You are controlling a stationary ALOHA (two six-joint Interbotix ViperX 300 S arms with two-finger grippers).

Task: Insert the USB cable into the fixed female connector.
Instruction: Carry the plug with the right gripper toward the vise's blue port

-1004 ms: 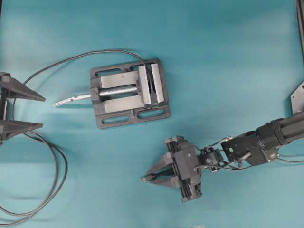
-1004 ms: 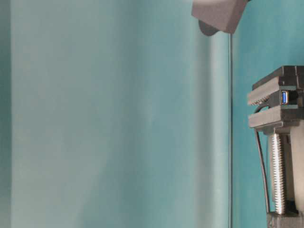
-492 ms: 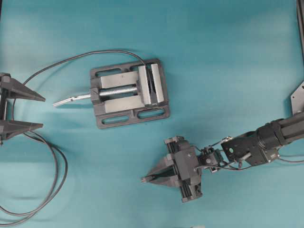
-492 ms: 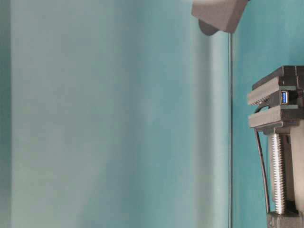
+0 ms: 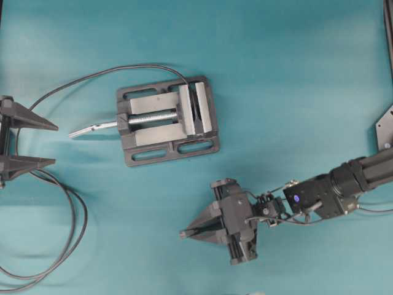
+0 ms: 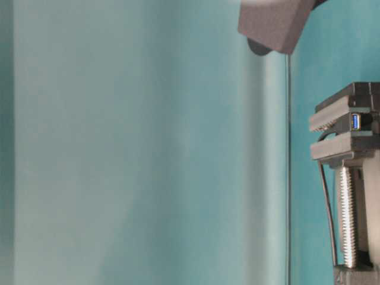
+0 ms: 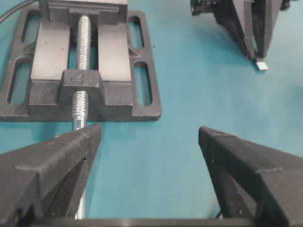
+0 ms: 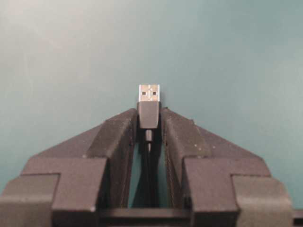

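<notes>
The USB cable's black plug (image 8: 148, 113) sits pinched between the fingertips of my right gripper (image 8: 148, 117), which is shut on it. Its metal tip (image 8: 148, 93) sticks out forward over the teal mat. From overhead this gripper (image 5: 186, 233) is low and right of the vise, pointing left. The fixed female connector (image 6: 355, 121), with a blue insert, is clamped in the grey vise (image 5: 166, 120). My left gripper (image 5: 52, 142) stands wide open at the left edge, holding nothing. In the left wrist view it (image 7: 149, 137) faces the vise's screw end.
A thicker black cable (image 5: 73, 215) runs from the vise and loops around the left side of the mat. The silver screw handle (image 5: 92, 128) juts left from the vise. A blurred grey finger (image 6: 276, 21) hangs at the top of the table-level view.
The right gripper's fingers have drawn together onto the plug, and the gripper has shifted slightly left and down. The left gripper has not moved.
</notes>
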